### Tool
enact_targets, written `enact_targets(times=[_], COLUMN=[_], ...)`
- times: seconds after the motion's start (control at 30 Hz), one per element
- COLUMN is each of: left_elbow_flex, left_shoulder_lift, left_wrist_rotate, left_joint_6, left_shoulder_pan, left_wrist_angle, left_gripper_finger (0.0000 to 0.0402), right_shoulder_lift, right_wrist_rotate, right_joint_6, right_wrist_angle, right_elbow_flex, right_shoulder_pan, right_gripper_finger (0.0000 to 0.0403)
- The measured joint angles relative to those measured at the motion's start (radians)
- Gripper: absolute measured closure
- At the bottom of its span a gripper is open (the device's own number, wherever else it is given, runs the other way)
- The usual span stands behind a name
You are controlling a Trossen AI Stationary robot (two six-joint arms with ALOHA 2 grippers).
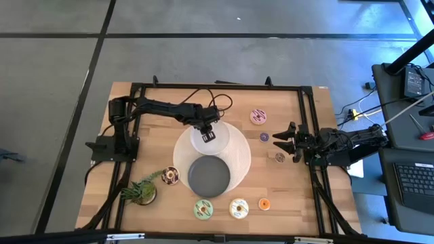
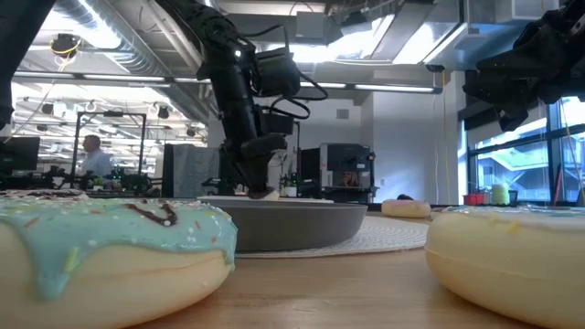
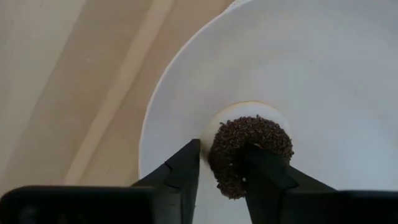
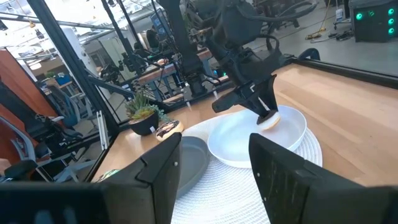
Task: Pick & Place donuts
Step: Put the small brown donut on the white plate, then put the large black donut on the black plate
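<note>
The wooden table [image 1: 285, 196] carried a round white mat [image 1: 241, 159], on which a white plate [image 1: 227, 139] and a dark grey plate [image 1: 208, 175] sat. The left gripper [image 1: 207, 133] was over the white plate, its fingers letting go of a brown-sprinkled donut [image 3: 249, 149] that touched the plate surface. The right gripper [image 1: 288, 139] waited near the table's right edge, fingers apart. Green [image 1: 203, 209], cream [image 1: 239, 208] and pink [image 1: 258, 116] donuts lay on the table.
</note>
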Motion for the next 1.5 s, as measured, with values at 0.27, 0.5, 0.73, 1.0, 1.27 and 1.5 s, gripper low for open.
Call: enact_targets(times=[0.27,0.5,0.73,1.0,1.27,1.5], left_elbow_flex=[0.000,0.000,0.037,0.161,0.157,-0.008], left_shoulder_lift=[0.000,0.000,-0.003,-0.004,-0.065,-0.218], left_wrist_rotate=[-0.001,-0.001,0.001,-0.031,-0.031,-0.035], left_joint_6=[-0.017,-0.016,0.009,0.052,-0.087,-0.289], left_shoulder_pan=[0.000,0.000,0.000,-0.001,-0.099,-0.270], left_wrist_angle=[0.000,0.000,-0.051,-0.301,-0.543,-0.500], left_gripper_finger=[0.0250,0.0227,0.0219,0.0220,0.0220,0.0220], right_shoulder_lift=[0.000,0.000,0.000,0.000,0.000,0.000], right_wrist_rotate=[0.000,0.000,0.000,0.000,-0.001,-0.001], right_joint_6=[0.000,0.000,0.000,0.001,0.005,0.000], right_wrist_angle=[0.000,0.000,0.000,0.000,0.000,-0.001], right_elbow_flex=[0.000,0.000,0.000,0.000,0.000,0.000], right_shoulder_pan=[0.000,0.000,0.000,0.000,0.000,0.000], right_gripper_finger=[0.0215,0.0214,0.0215,0.0215,0.0215,0.0215])
